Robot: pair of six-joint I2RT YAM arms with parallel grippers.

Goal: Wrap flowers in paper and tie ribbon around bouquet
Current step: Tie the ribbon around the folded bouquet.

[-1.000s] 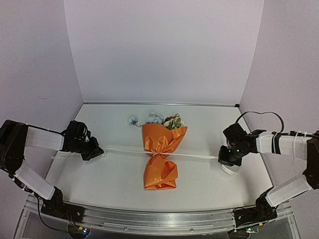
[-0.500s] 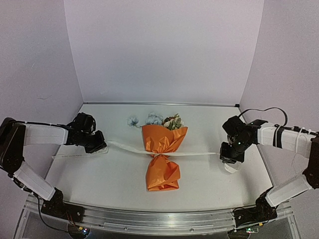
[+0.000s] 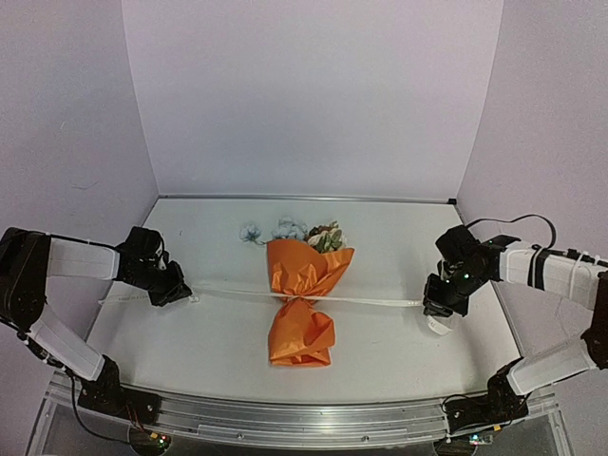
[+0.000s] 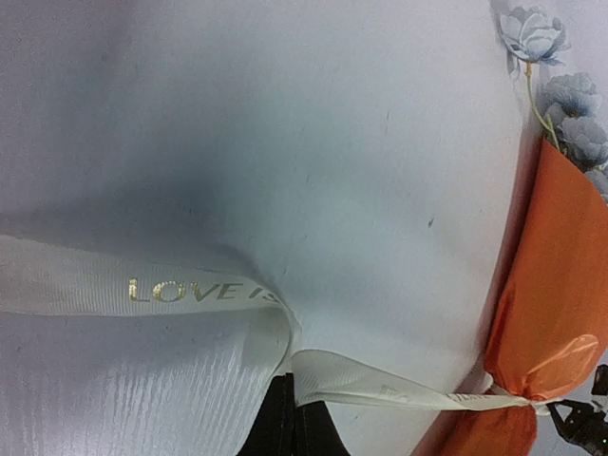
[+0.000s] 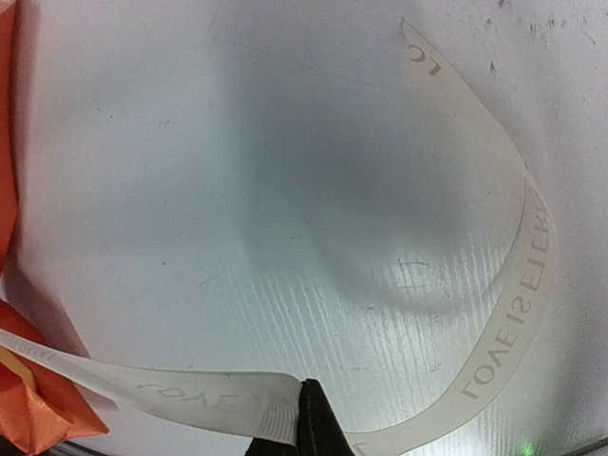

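**Overhead view with both wrist views.** The bouquet (image 3: 302,302) is shown lying near the middle of the surface (image 3: 404,242). Its wide end is turned toward the back wall (image 3: 313,95) and its tail toward the near edge.

The orange paper (image 3: 309,269) is gathered to a pinched waist. Above the waist it flares into a cone, and below it spreads into a crumpled tail. The flowers (image 3: 290,230) project from the wide end, with pale blue and white blooms to the left and brown-cream ones to the right. One pale blue bloom on a thin stem is set slightly apart at the left of the bunch.

The ribbon (image 3: 375,301) is passed across the waist of the bouquet and drawn out in a nearly straight line to either side, low over the surface. Whether it is knotted at the waist cannot be told.

The left claw (image 3: 180,293) is closed on the left stretch of the ribbon, well apart from the bouquet. A free end is trailed further left along the surface. In the left wrist view, gold lettering reading "LOVE IS" is legible on the band beside the fingertips.

The right claw (image 3: 435,306) is closed on the right stretch, likewise well apart from the bouquet. Beyond its grip, the remaining length is laid in a loose curve on the surface. In the right wrist view, the lettering on that length is seen inverted.
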